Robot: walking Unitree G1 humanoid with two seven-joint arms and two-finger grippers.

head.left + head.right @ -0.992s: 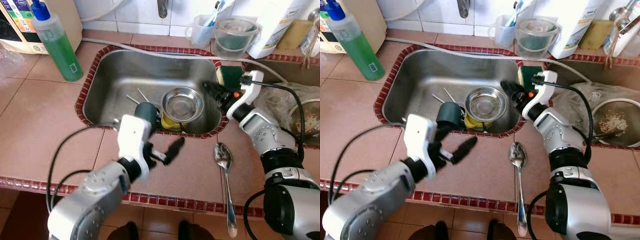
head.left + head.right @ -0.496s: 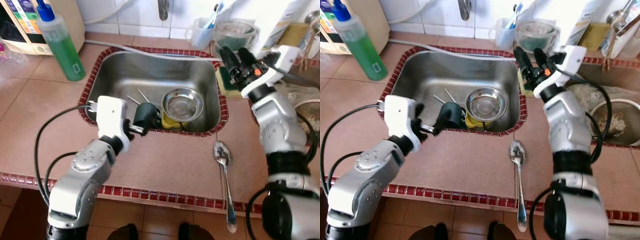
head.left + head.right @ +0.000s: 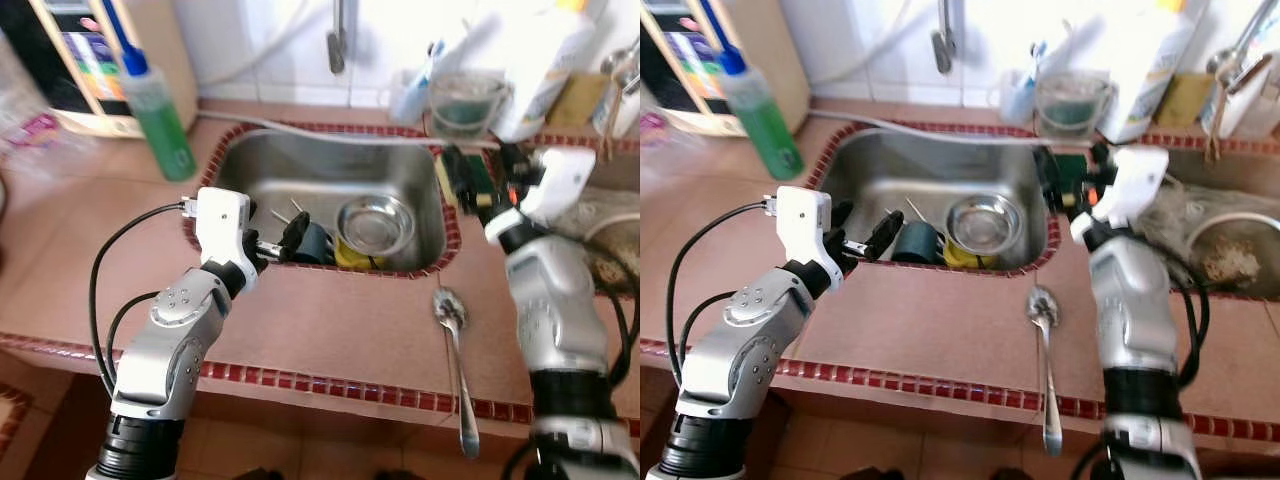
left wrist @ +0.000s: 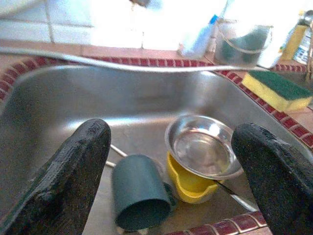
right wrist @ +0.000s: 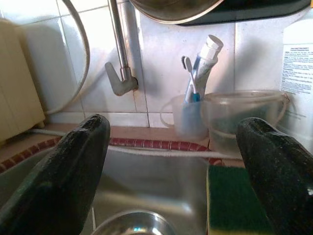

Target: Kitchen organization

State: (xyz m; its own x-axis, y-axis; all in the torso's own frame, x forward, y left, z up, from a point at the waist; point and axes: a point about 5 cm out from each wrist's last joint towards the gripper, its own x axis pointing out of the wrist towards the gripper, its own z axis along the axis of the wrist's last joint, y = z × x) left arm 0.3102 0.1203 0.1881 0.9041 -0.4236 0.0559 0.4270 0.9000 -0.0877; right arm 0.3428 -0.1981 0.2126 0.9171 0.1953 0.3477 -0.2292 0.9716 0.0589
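Progress is minimal: we see the teal cup and steel bowl unmoved in the sink; left pincer and right pincer both spread, empty.

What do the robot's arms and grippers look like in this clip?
Both arms are silver with black joint sections. Each wrist carries a white boxy housing with a looping black cable. The left gripper and right gripper each have two long, rough-textured black fingers. An orange light shows by the right gripper.
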